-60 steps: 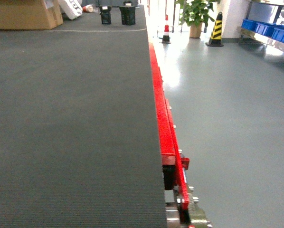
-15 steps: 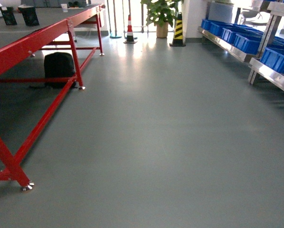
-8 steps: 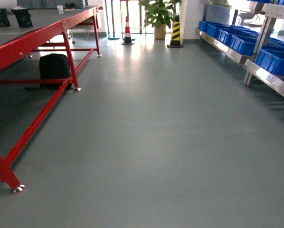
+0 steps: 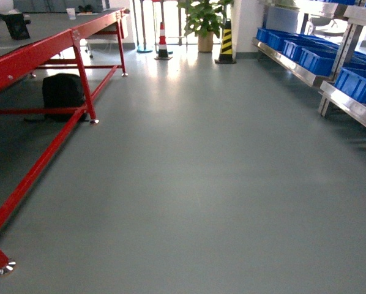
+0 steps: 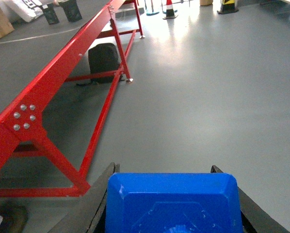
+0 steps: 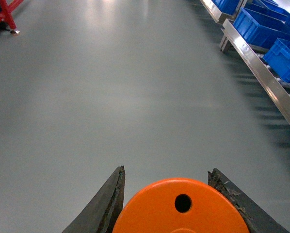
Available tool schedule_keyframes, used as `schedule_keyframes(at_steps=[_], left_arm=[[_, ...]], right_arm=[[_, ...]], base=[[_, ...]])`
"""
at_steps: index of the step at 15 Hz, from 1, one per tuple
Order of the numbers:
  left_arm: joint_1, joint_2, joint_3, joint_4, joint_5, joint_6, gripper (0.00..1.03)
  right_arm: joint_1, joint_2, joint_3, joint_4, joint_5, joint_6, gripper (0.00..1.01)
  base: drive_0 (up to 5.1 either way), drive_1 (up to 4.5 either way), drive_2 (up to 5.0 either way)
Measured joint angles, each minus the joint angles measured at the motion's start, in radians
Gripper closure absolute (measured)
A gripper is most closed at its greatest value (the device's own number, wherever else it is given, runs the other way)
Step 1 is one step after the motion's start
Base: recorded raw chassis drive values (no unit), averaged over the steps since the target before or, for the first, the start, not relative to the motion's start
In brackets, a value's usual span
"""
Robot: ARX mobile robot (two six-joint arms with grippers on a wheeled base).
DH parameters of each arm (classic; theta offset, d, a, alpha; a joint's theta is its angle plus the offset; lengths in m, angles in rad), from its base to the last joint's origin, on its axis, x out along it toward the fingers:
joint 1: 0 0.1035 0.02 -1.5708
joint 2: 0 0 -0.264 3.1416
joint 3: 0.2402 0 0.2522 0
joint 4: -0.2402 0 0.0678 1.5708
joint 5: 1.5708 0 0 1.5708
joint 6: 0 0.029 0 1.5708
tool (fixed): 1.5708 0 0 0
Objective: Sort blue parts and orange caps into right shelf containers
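Two grippers are each carrying one piece. The left gripper (image 5: 171, 204) is pinching a small solid bright-blue rectangular block (image 5: 173, 203) between its dark fingers (image 5: 104, 199), which are pressing against the block's two sides at the bottom of the left wrist view. The right gripper (image 6: 181, 206) is clamping a small orange cylindrical cap (image 6: 181, 208) in the same way, its flat end with one round hole facing the camera and a worn black finger (image 6: 111, 196) sitting tight on either flank.

Beyond both held pieces, the smooth grey-green floor (image 4: 201, 184) is stretching away. On the right of the head view, the long stainless-steel rack (image 4: 348, 101) with its shiny front rail is running along the wall, and large open-top bright-blue plastic bins (image 4: 317, 58) are sitting in a row on it; the right wrist view is showing the same rail and bins (image 6: 261, 26) well apart from the cap. On the left, the red-framed table (image 4: 48, 49) with its slanted braces is standing over a black backpack (image 4: 63, 92) on the floor. Far back, an orange-and-white traffic cone (image 4: 163, 40), a black-and-yellow striped cone (image 4: 226, 43) and a leafy green potted plant (image 4: 204, 18) are standing near the bright doorway.
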Motion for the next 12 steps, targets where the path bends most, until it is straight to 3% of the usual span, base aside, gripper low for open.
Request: schedule_keyframes(at_steps=[12], left_arm=[[-0.001,0.001,0.000,0.000,0.000,0.000,0.58]], right_arm=[[-0.001,0.000,0.000,0.002,0.000,0.000,0.57]], base=[[0.0,4.18,-4.2]])
